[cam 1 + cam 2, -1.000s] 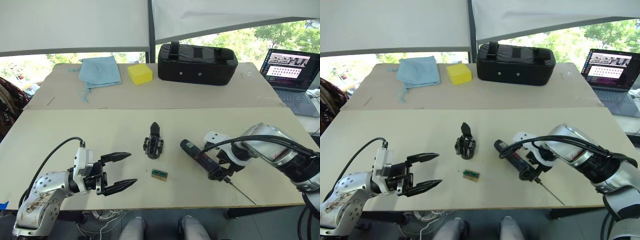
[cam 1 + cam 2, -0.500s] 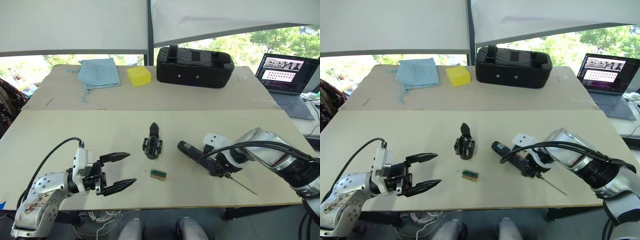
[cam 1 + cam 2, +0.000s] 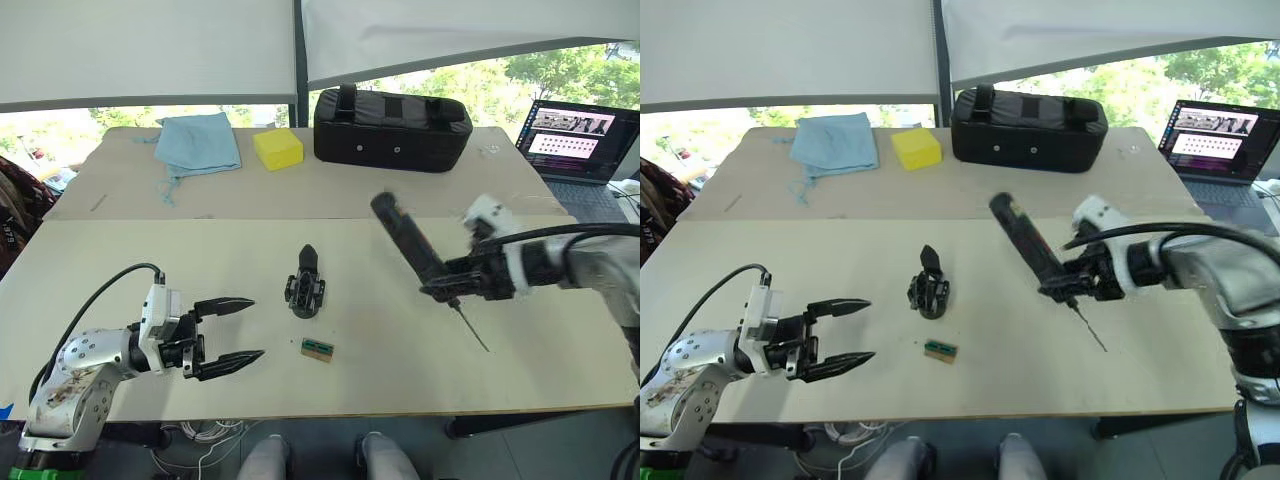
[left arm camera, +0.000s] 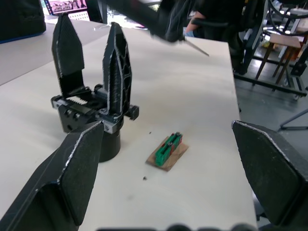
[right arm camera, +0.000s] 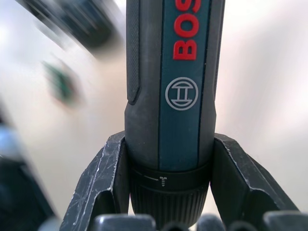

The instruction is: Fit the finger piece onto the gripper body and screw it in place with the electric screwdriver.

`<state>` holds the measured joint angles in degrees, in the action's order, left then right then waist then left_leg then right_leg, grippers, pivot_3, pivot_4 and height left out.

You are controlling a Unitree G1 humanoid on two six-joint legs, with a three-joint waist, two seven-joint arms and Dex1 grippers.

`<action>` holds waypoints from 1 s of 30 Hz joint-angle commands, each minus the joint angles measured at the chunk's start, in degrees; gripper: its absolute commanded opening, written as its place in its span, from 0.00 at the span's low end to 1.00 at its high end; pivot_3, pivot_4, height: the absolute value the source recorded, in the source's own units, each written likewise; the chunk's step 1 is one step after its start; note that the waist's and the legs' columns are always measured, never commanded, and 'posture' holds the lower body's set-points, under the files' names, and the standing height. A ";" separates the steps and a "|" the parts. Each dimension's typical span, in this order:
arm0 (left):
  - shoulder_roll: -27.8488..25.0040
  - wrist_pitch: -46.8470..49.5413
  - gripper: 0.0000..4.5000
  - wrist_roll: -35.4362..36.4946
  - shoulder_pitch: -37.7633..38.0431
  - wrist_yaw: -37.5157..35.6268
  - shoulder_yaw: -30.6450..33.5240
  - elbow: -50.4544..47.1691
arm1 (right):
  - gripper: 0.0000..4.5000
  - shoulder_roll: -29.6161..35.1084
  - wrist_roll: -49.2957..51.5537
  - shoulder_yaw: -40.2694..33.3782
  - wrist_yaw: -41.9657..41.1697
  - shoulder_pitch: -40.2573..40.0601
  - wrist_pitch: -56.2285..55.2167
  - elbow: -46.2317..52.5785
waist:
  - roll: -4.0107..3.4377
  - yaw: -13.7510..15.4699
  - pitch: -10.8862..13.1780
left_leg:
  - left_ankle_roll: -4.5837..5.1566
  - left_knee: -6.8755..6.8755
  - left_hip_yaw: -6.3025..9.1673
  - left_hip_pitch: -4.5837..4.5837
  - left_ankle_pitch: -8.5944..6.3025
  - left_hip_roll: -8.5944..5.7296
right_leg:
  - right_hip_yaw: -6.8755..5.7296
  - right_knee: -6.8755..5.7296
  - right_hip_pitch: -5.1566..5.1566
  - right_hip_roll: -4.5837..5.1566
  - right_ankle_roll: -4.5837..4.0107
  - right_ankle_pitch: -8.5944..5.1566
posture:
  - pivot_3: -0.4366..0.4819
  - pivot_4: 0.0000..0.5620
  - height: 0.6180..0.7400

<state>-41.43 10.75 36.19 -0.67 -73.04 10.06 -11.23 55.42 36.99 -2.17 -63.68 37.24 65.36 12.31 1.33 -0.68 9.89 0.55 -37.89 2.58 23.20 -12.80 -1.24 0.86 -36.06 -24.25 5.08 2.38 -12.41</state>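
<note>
The gripper body (image 3: 305,287) stands mid-table. In the left wrist view the gripper body (image 4: 91,108) carries two upright black pointed fingers side by side, and I cannot tell which one is the finger piece. My right gripper (image 3: 455,287) is shut on the electric screwdriver (image 3: 412,246), held tilted above the table to the right of the body, with its thin bit (image 3: 472,329) pointing down. The pads (image 5: 108,178) clamp the screwdriver (image 5: 175,72) at its collar. My left gripper (image 3: 257,327) hovers open near the front edge, left of the body.
A small green-and-brown block (image 3: 318,348) lies in front of the gripper body. On the far table sit a black zipped bag (image 3: 393,128), a yellow sponge (image 3: 279,148) and a blue cloth (image 3: 200,143). An open laptop (image 3: 575,135) stands at the far right.
My right gripper has lifted the screwdriver off the table, up and a little back, so it now hangs tilted in the air. The left gripper has barely moved.
</note>
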 commanded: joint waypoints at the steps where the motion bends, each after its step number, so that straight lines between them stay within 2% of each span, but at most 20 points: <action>1: -1.51 -3.04 1.00 -1.93 -1.30 -3.33 -0.56 2.05 | 0.42 -4.18 7.19 -11.58 -1.61 -2.15 -7.13 3.89 | 0.00 0.00 0.00 | 0.00 0.00 -0.01 -0.01 0.00 0.01 | 0.01 -0.01 0.00 0.00 0.00 0.00 | 0.48 0.27 1.00; 3: -1.71 -4.39 1.00 -3.25 -1.49 -4.70 -1.28 3.12 | 0.42 -7.46 8.53 -12.36 -1.54 -4.07 -11.12 7.65 | 0.00 -0.04 0.00 | 0.00 0.00 -0.01 -0.03 0.00 0.03 | 0.01 -0.02 0.03 -0.01 0.00 0.00 | 0.48 0.27 1.00; 7: -1.24 -6.73 1.00 -5.75 -0.67 -5.71 -3.36 3.08 | 0.42 -19.09 11.67 -11.24 1.85 -7.06 -19.77 15.70 | -0.03 -0.34 0.01 | 0.00 0.00 0.06 -0.04 0.00 0.13 | 0.07 -0.04 -0.02 -0.10 -0.02 0.01 | 0.48 0.27 1.00; 10: 0.95 -9.17 1.00 -8.07 -0.14 -4.17 -5.75 3.48 | 0.42 -27.34 9.27 -6.78 2.63 -11.14 -28.19 19.05 | -0.04 -0.12 0.02 | 0.00 0.00 0.25 -0.04 0.00 0.10 | 0.11 -0.08 -0.02 -0.09 -0.03 0.02 | 0.48 0.27 1.00; 13: 4.09 -10.47 1.00 -10.00 -1.04 -1.64 -7.70 5.19 | 0.42 -32.73 4.85 -1.41 1.04 -13.34 -36.91 17.75 | -0.03 0.19 0.01 | -0.01 0.00 0.33 -0.08 0.00 0.03 | 0.11 -0.06 0.03 0.00 0.04 0.07 | 0.48 0.27 1.00; 20: 9.06 -15.04 1.00 -16.24 -3.80 1.94 -12.70 10.62 | 0.42 -37.73 -3.30 5.82 -6.26 -15.01 -54.68 7.01 | -0.03 0.06 0.01 | -0.03 -0.07 0.32 -0.22 0.01 -0.05 | 0.11 -0.08 0.14 0.01 0.07 0.12 | 0.48 0.27 1.00; 30: 10.97 -14.52 1.00 -18.58 -6.89 3.76 -16.99 12.44 | 0.42 -37.39 -5.53 8.48 -8.37 -15.09 -60.07 0.24 | -0.03 -0.06 0.01 | -0.03 -0.06 0.33 -0.24 0.01 -0.02 | 0.13 -0.16 0.08 -0.02 0.00 0.16 | 0.48 0.27 1.00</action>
<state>-30.53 -3.51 17.87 -7.06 -69.19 -6.42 1.19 18.04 30.46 6.75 -71.92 21.70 7.58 11.45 1.30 -0.74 9.91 0.52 -37.95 2.90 22.97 -12.79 -1.26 0.98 -36.21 -24.17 5.06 2.39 -12.25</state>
